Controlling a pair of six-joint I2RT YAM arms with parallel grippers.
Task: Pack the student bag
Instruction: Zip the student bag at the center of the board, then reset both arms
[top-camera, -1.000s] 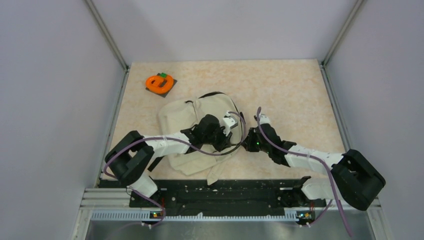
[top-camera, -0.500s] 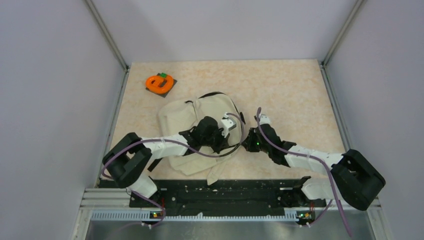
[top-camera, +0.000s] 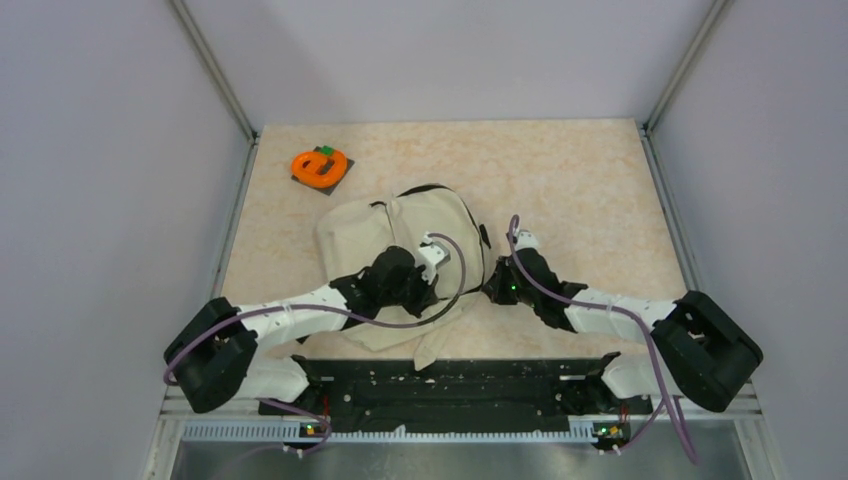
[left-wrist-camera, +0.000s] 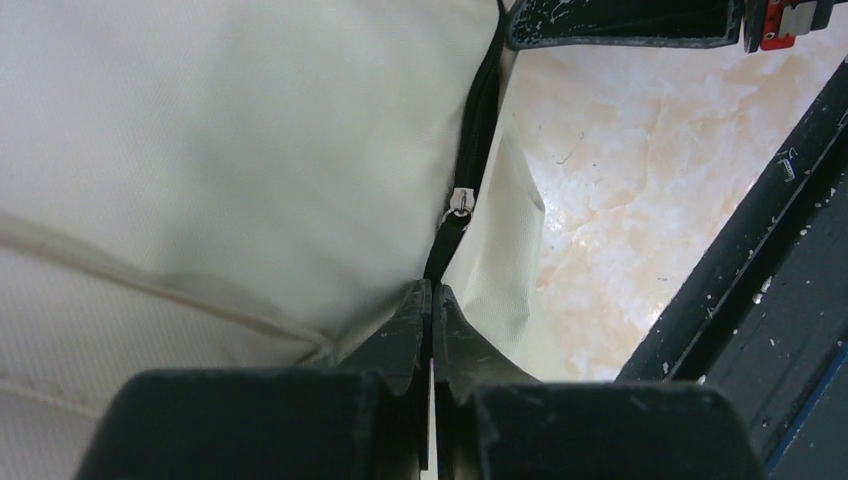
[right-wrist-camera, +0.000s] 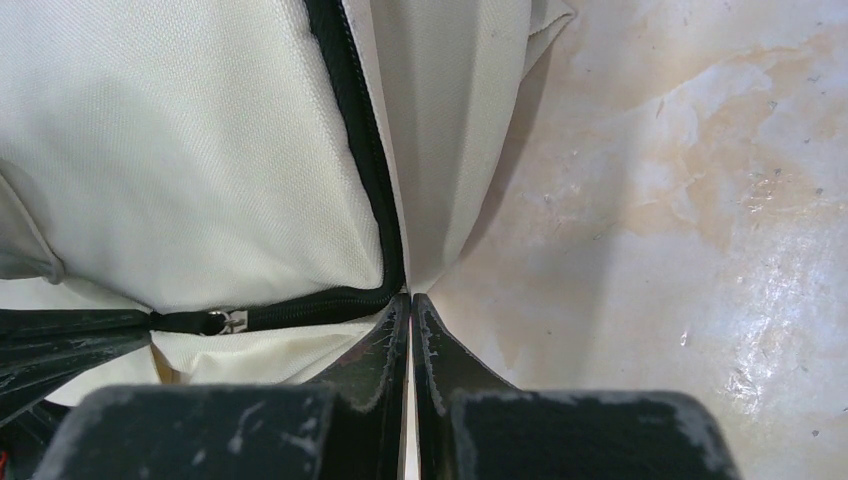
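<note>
Cream canvas student bag (top-camera: 392, 225) with black zipper trim (right-wrist-camera: 350, 120); the left gripper (left-wrist-camera: 431, 300) clamps its zipper pull (left-wrist-camera: 447, 240), while the right gripper (right-wrist-camera: 410, 310), fingers together against that trim, hides any pinched fabric.

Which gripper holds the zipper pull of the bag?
The left gripper, shut on the black zipper pull below the silver slider. The right gripper instead pinches the student bag at its zipper corner.
</note>
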